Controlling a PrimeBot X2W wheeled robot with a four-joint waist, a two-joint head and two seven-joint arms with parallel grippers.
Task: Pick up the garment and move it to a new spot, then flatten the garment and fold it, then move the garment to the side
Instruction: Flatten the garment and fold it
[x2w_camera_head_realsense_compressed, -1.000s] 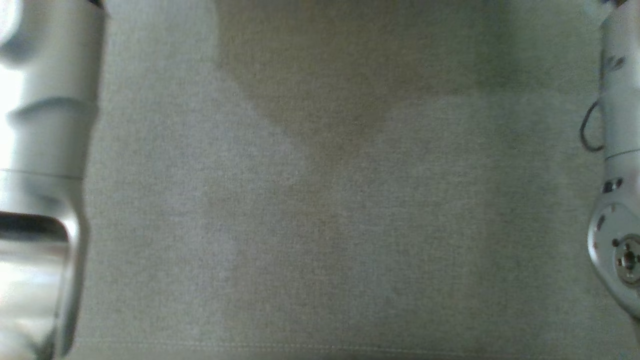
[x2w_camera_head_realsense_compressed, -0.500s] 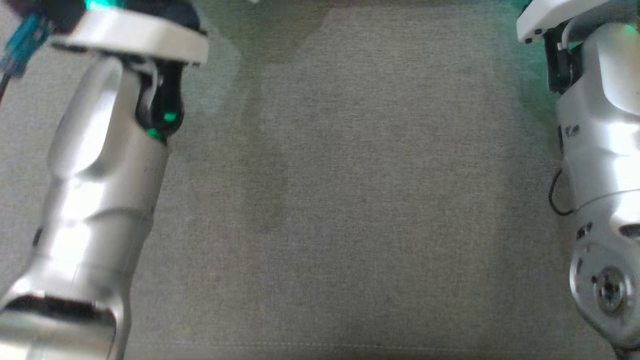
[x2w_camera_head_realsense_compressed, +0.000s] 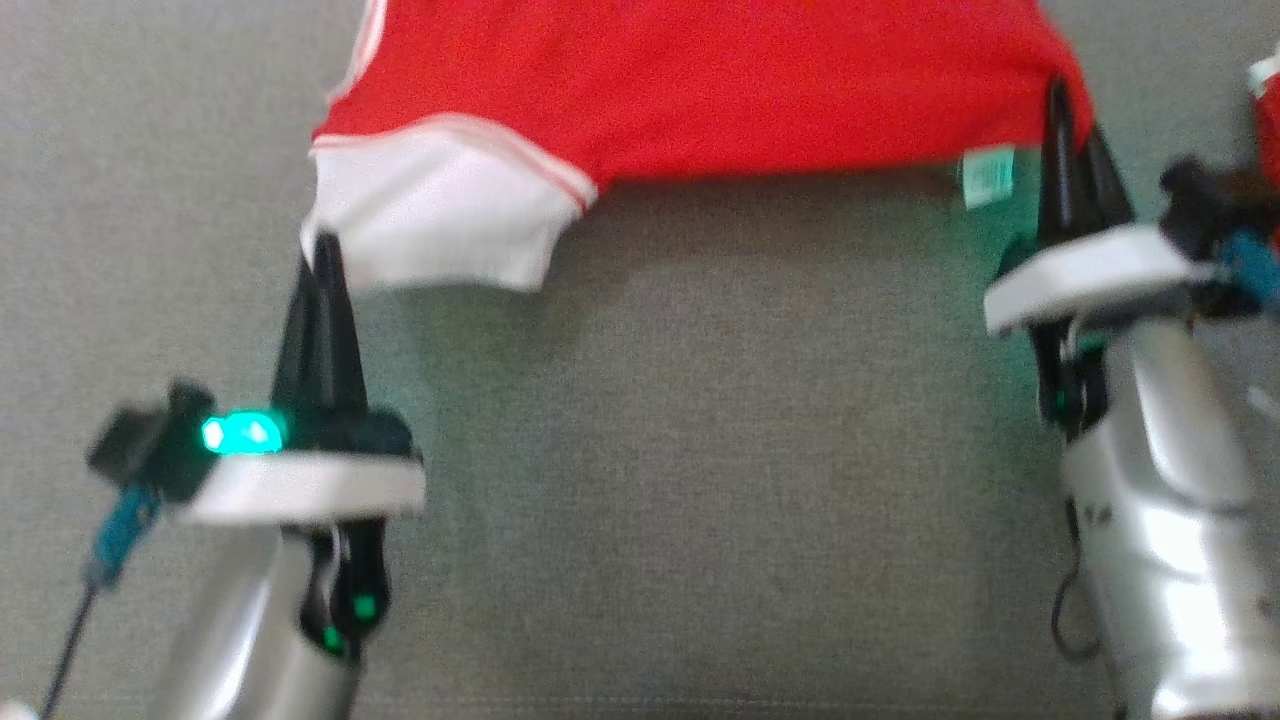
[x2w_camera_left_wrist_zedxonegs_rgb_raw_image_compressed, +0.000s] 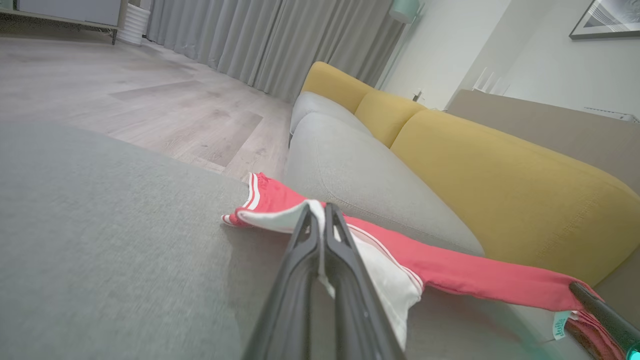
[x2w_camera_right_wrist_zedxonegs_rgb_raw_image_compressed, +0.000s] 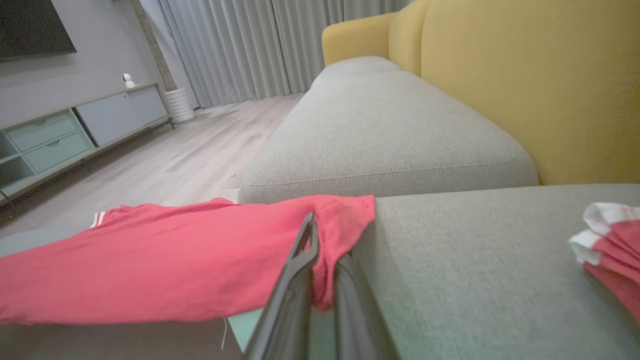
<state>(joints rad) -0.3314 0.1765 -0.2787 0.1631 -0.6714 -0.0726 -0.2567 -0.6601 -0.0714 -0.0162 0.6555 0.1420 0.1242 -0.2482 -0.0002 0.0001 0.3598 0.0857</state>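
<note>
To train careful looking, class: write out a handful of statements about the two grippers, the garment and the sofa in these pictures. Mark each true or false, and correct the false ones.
1. The left gripper is shut on the white sleeve of the garment. True.
2. The right gripper hangs open, clear of the cloth. False: it is shut on the garment's red corner, beside the label.
3. The garment is blue. False: it is red with white trim.
4. The sofa's backrest is yellow. True.
5. A second red and white cloth lies on the grey seat cushion. True.
</note>
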